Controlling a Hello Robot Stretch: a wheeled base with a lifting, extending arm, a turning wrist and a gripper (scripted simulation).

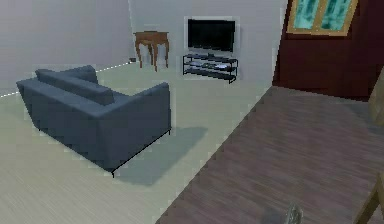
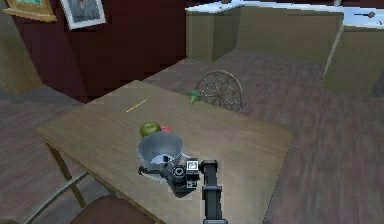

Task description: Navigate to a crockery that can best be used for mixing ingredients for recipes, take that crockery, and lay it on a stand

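A grey metal bowl stands on the wooden surface, close to its near edge. The pincer is at the near side of the bowl, at the end of the dark arm, which comes up from the bottom edge of the arm side view. I cannot tell if the pincer touches the bowl. I also cannot tell whether it is grasping anything, because the bowl stands on the surface directly behind it.

Just beyond the bowl lies a green apple, and beside the apple there is something small and red. Farther out on the surface lies a thin pale stick. Near the far edge there is a small green thing. A round-backed chair stands at the far side of the surface, and a second chair stands at its near left corner. Behind them is a dark red wall with a framed picture and a wood-framed window. Beige cabinets stand at the upper right.

In the forward view a blue sofa stands on a pale carpet. At the far wall a TV sits on a low dark stand, and a small wooden side table stands to its left. Dark wooden floor covers the right part.
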